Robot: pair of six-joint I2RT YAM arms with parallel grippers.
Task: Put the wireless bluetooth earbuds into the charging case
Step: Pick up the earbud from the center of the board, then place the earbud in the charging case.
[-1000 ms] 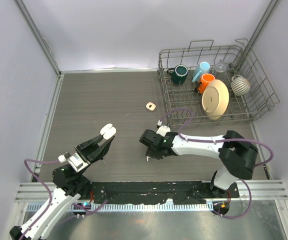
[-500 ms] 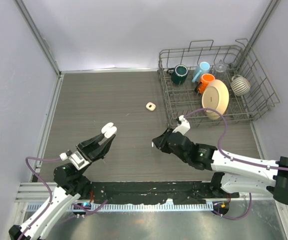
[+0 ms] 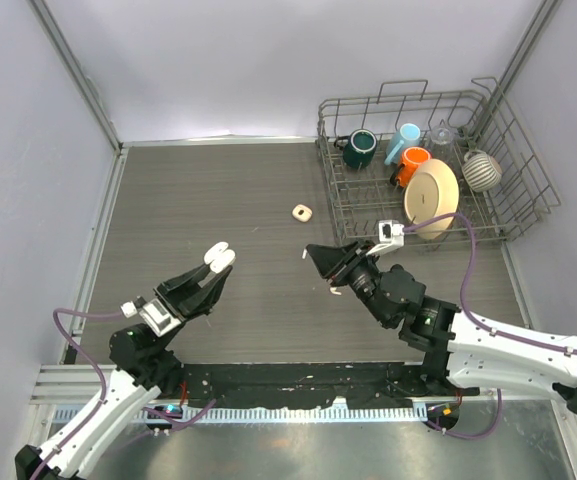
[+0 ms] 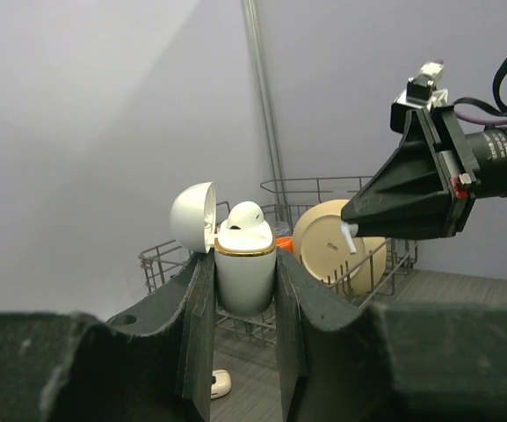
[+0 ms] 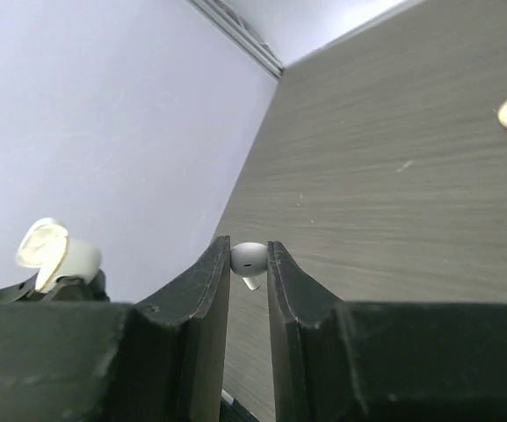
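1. Earbud in play: a tiny white plastic earbud with a short stem, pinched between the narrow black fingers of my right gripper and held in the air above the grey wood-grain table.
2. My left gripper is clamped on the glossy white egg-shaped charging case, which stands upright with its domed lid swung open to the left.
3. I see another white earbud seated in the top of that case.
4. From the left wrist, the pinched earbud sits right of the open case, clearly apart from it.
5. A small cream rounded-square case lies on the table, near the wire dish rack.
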